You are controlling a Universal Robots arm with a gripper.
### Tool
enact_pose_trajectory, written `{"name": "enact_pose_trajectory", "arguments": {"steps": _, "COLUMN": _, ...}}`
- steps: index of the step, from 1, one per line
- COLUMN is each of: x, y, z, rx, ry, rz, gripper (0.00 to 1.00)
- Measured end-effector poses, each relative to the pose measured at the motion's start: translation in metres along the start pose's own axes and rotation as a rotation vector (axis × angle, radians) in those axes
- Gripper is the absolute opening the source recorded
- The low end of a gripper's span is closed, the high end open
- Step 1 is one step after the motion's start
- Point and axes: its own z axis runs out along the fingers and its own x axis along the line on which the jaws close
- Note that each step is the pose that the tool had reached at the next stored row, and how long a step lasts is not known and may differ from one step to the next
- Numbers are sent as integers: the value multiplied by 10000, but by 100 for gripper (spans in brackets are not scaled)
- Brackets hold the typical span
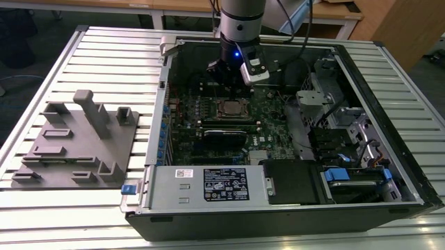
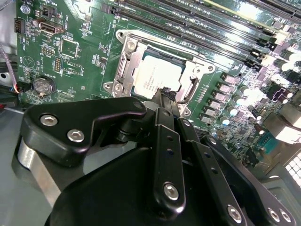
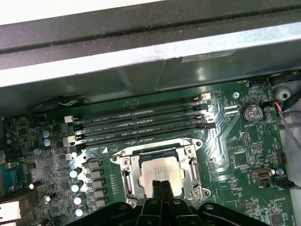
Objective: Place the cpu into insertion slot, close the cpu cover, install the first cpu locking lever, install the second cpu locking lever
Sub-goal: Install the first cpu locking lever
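Observation:
The cpu (image 3: 162,168) (image 2: 157,76) (image 1: 232,108), a silver-grey square chip, lies flat in the insertion slot (image 3: 188,147) on the green board. The cpu cover (image 3: 126,175) (image 2: 126,70), a silvery frame, lies down around the chip. A thin metal lever rod (image 3: 155,143) runs along the socket's edge beside the memory slots. My gripper (image 3: 160,186) (image 2: 164,94) (image 1: 224,92) hangs just above the chip's edge. Its two black fingers are pressed together, shut, with nothing between them.
The board sits inside an open computer case (image 1: 361,78) on a slatted table. Long black memory slots (image 3: 141,117) lie beside the socket. A coin battery (image 3: 252,113), a power supply (image 1: 208,185) and a grey fixture block (image 1: 76,140) at the exterior view's left are nearby.

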Motion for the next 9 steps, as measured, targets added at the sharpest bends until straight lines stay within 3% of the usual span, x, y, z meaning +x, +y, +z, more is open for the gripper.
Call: {"name": "enact_pose_trajectory", "arguments": {"steps": 9, "x": -2, "y": 2, "z": -68, "rx": 2, "ry": 1, "rz": 0, "gripper": 10}}
